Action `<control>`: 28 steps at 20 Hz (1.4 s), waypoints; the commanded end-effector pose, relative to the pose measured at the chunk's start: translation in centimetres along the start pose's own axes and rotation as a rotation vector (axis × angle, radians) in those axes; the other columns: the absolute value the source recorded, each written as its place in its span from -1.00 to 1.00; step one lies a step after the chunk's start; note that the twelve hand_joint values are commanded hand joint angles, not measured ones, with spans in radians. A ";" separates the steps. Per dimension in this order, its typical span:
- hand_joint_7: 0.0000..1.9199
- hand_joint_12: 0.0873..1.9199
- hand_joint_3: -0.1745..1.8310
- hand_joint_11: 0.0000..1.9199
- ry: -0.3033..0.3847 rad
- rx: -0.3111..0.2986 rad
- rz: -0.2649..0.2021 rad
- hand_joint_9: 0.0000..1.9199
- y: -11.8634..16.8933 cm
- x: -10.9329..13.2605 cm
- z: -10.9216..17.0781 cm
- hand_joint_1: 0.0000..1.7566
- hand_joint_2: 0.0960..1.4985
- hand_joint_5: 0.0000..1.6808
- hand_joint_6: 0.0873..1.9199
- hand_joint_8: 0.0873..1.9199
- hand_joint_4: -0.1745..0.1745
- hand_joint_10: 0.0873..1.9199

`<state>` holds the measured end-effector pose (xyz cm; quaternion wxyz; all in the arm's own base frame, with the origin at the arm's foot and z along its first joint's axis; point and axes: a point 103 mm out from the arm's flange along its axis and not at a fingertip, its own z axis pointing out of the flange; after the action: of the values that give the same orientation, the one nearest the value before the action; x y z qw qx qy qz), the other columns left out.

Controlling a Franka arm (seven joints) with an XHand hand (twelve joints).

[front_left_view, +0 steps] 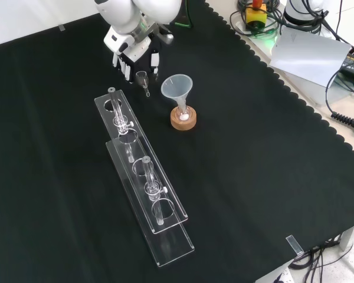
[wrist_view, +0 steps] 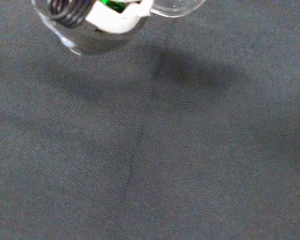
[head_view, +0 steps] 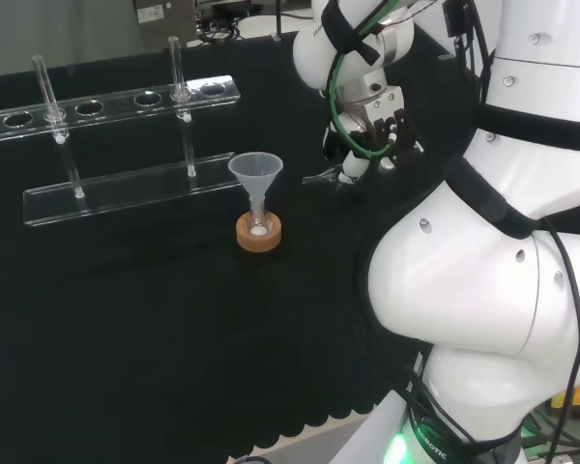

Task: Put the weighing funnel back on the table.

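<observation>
The black-cloth surface (front_left_view: pixel 253 177) lies bare under the hand. In the front view 2 obstacles stand nearer than the hand: the clear tube rack (front_left_view: pixel 143 171) to the left and the funnel (front_left_view: pixel 177 87) on its cork ring (front_left_view: pixel 183 119) to the right. The hand (front_left_view: pixel 135 56) hangs at the far side, fingers (front_left_view: pixel 127 66) pointing down and pinching the weighing funnel (front_left_view: pixel 143 77). This piece sits just below the fingertips, its stem pointing toward the near side, apparently clear of the cloth. A straight descent should suffice.

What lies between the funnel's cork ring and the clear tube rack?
Nothing stands there: the front view shows bare black cloth between the cork ring and the rack.
</observation>
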<state>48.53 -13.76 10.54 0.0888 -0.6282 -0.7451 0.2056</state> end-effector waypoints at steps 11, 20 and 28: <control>0.07 0.12 -0.29 -0.19 0.014 0.007 -0.009 0.25 1.5 0.8 1.5 0.21 0.03 0.26 -0.02 -0.53 0.90 -0.78; 0.06 0.12 -0.29 -0.19 0.013 0.010 -0.009 0.25 1.6 1.0 1.8 0.21 0.03 0.26 -0.02 -0.52 0.89 -0.78; -0.06 0.14 -0.44 -0.22 0.016 0.022 -0.010 0.20 1.9 0.8 3.0 0.19 0.16 0.22 -0.01 -0.45 0.95 -0.77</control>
<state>48.99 -13.08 7.64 0.0998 -0.6249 -0.7455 0.2090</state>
